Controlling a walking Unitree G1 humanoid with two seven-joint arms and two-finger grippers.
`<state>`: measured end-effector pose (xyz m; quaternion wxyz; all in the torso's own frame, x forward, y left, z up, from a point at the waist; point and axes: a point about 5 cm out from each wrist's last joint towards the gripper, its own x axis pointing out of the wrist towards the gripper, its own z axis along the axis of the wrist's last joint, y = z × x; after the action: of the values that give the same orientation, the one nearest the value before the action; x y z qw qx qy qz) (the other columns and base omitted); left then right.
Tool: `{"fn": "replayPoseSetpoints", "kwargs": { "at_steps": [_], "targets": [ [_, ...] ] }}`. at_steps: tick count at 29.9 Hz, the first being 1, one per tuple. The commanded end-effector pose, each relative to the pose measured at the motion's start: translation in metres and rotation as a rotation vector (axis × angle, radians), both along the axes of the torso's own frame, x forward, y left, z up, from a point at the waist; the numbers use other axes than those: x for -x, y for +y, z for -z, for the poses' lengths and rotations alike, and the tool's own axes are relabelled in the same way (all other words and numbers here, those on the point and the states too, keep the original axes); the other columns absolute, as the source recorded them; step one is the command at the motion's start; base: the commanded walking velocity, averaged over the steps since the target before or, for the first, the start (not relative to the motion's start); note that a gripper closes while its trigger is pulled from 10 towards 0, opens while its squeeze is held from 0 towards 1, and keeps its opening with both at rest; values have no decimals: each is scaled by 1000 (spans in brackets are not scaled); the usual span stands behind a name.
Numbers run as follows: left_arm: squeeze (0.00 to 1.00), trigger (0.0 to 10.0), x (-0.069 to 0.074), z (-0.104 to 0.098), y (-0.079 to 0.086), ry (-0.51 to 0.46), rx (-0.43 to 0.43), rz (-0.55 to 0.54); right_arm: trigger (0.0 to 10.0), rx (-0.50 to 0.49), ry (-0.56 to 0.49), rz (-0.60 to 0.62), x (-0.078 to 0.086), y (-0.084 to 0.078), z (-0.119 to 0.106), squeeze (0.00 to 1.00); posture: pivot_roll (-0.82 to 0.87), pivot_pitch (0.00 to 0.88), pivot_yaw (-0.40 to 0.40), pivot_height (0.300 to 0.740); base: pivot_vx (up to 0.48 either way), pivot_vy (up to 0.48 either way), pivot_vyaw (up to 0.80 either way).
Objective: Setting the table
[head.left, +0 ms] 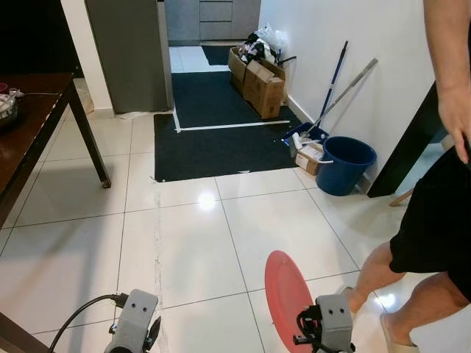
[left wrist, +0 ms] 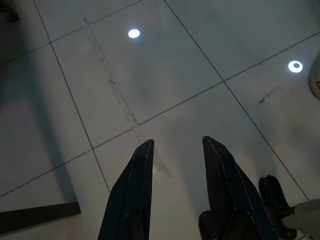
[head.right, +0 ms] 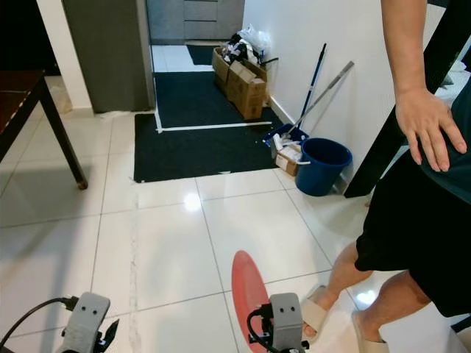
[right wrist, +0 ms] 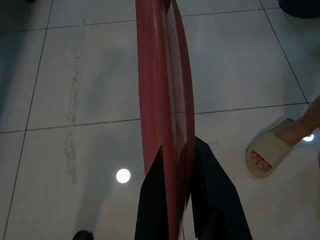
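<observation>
A red plate stands on edge in my right gripper, held low over the white tiled floor. In the right wrist view the two black fingers are shut on the plate's rim, one on each face. My left gripper hangs low at my left side over bare tiles, open with nothing between its fingers. A dark wooden table stands at the far left, with a metal bowl on it.
A person in black shorts and slippers stands close on my right. Against the right wall are a blue bucket, mop handles and cardboard boxes. A dark mat lies ahead before a grey cabinet.
</observation>
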<state>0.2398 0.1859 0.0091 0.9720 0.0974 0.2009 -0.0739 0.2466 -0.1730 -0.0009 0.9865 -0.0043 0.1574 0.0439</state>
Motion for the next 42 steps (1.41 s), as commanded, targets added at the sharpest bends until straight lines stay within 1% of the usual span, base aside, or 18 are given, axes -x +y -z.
{"fn": "replayPoseSetpoints", "kwargs": {
  "at_steps": [1, 12, 24, 29, 34, 35, 42],
  "targets": [
    [0, 10000, 6, 5, -1, 23, 4, 2, 10000, 6, 3, 0, 3, -2, 1, 0, 107, 94, 41, 740, 0, 0, 0],
    [0, 10000, 7, 5, -1, 21, 5, 2, 10000, 6, 8, 0, 4, -3, 2, 0, 105, 97, 41, 740, 0, 0, 0],
    [0, 10000, 4, 2, -2, 18, 11, 7, 10000, 5, 2, 9, 2, -4, 0, 0, 98, 105, 41, 740, 0, 0, 0],
    [0, 10000, 1, -1, -2, 7, -14, 18, 10000, 6, -1, 10, 1, -4, 0, 0, 100, 105, 42, 740, 0, 0, 0],
    [0, 10000, 0, -2, -2, 15, 1, 24, 10000, 4, -1, 11, 1, -4, 0, 0, 103, 104, 44, 740, 0, 0, 0],
    [0, 10000, 0, -2, -4, 11, 12, 30, 10000, 3, -1, 12, 1, -3, 0, 0, 103, 104, 44, 740, 0, 0, 0],
    [0, 10000, 0, -2, -5, 10, 10, 32, 10000, 2, 0, 12, 1, -3, 0, 0, 103, 105, 46, 740, 0, 0, 0]
  ]
}}
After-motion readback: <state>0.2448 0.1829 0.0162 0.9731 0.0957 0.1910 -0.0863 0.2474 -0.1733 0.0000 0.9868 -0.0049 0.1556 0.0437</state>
